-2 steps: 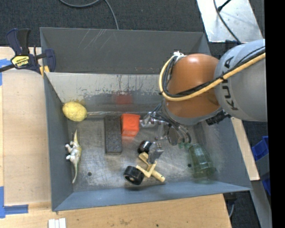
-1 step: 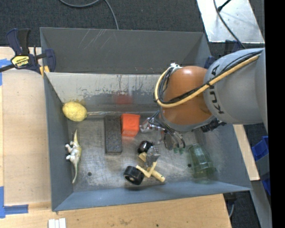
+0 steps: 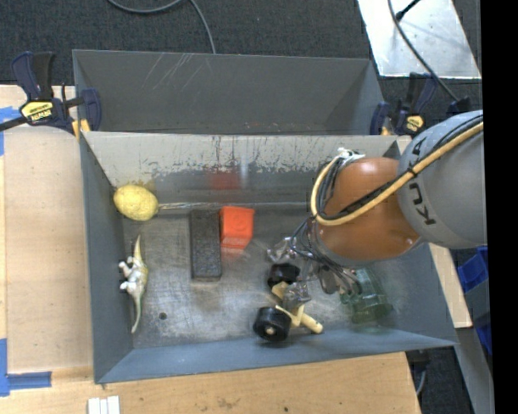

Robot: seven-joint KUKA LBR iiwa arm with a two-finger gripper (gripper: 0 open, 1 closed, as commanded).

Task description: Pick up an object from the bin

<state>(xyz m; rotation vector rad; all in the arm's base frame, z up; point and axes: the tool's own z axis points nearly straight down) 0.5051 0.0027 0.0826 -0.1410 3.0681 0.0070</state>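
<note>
My gripper (image 3: 300,256) sits low in the bin's right half, under the arm's orange cover. Right below it lies a small toy with black wheels (image 3: 272,324) on a pale wooden axle; one of its wheels lies close against the gripper's lower edge. A clear green thing (image 3: 365,305) lies just right of the gripper, near the bin's front right corner. An orange block (image 3: 237,227) stands a little to the gripper's left.
A dark grey block (image 3: 205,245) lies beside the orange one. A yellow lemon-like ball (image 3: 136,202) rests in the back left corner, and a white toy lizard (image 3: 133,280) lies along the left wall. The arm covers the bin's right side.
</note>
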